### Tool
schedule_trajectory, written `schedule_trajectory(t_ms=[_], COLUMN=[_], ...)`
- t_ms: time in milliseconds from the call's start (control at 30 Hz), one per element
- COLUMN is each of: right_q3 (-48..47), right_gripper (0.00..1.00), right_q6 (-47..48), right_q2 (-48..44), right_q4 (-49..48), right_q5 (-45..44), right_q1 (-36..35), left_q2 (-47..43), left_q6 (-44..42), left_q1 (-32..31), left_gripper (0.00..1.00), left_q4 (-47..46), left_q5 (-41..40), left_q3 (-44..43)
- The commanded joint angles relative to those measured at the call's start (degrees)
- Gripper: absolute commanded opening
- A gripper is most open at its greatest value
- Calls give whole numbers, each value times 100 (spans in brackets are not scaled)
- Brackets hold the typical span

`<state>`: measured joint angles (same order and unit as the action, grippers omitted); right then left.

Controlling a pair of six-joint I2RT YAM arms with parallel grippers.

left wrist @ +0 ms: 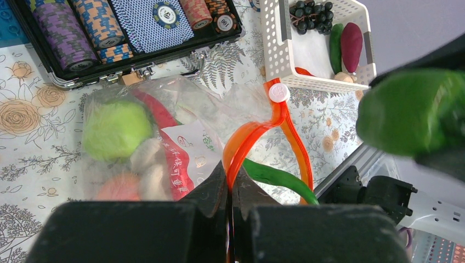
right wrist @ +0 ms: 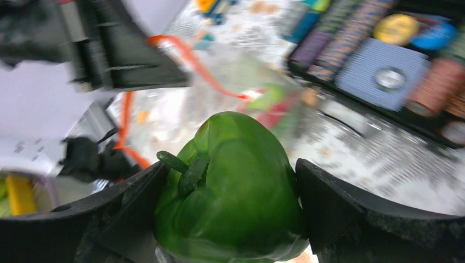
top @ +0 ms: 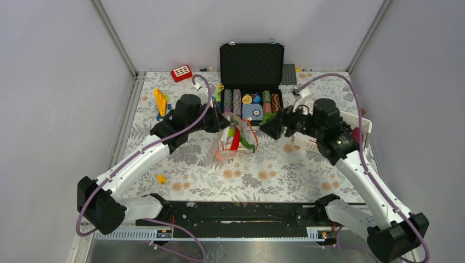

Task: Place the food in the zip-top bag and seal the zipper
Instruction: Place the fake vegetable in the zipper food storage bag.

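At mid-table, the clear floppy zip-top bag (top: 237,141) lies with its orange-red plastic zipper strip (left wrist: 285,123) pulled into an open loop. The left end effector (left wrist: 230,178) has its fingers pressed together on that strip, at the loop's far-left side, holding the mouth up off the floral table (top: 274,175). A lime-green round toy (left wrist: 116,129) and a red toy chilli (left wrist: 159,109) sit inside the bag.

The right end effector (right wrist: 233,205) clamps a green plastic toy bell pepper (right wrist: 241,159) between its two fingers, stem towards the camera. It hovers just to the right of the bag, with a gap between pepper and loop. From the pepper, the mouth lies to the robot's left and a little lower. By my reading, the drop turns on that leftward line. The right arm alone can carry it, since the left is busy with the strip.
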<state>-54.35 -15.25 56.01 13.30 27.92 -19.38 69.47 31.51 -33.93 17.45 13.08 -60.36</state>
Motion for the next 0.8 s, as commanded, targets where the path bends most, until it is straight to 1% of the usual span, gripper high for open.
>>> schedule_trajectory(t_ms=[0, 67, 167, 267, 367, 400, 467, 500, 533, 567, 767], right_q3=[-239, -294, -459, -605, -676, -684, -691, -685, -675, -674, -747], right_gripper=[52, 54, 55, 61, 66, 70, 83, 88, 98, 99, 100], right_q6=[-183, -194, -332, -458, -470, -462, -451, -453, -468, -485, -555], right_q2=[261, 510, 976, 1341, 1508, 1529, 1561, 1578, 1594, 1613, 1706], right_q4=[-1239, -1712, -2029, -2179, -2000, -1893, -1699, -1654, -1620, -1598, -1430], right_q5=[498, 395, 389, 494, 84, -128, -431, -496, -526, -539, -673], right_q1=[-995, -1437, -1818, -2050, -2124, -2126, -2128, -2127, -2130, -2135, -2162], left_q2=[-190, -192, -188, -191, -218, -229, -239, -239, -236, -234, -242], left_q6=[-4, 12, 66, 90, 90, 88, 100, 101, 97, 103, 131], left_q1=[30, 33, 29, 29, 30, 33, 30, 32, 35, 28, 33], left_gripper=[0, 0, 0, 0, 0, 0, 0, 0, 0, 0, 0], left_q4=[-417, -431, -468, -498, -504, -509, -517, -515, -517, -517, -552], left_q5=[101, 123, 182, 240, 269, 278, 304, 315, 310, 317, 367], left_q3=[-9, 12, 33, 56, 53, 61, 84, 89, 94, 99, 97])
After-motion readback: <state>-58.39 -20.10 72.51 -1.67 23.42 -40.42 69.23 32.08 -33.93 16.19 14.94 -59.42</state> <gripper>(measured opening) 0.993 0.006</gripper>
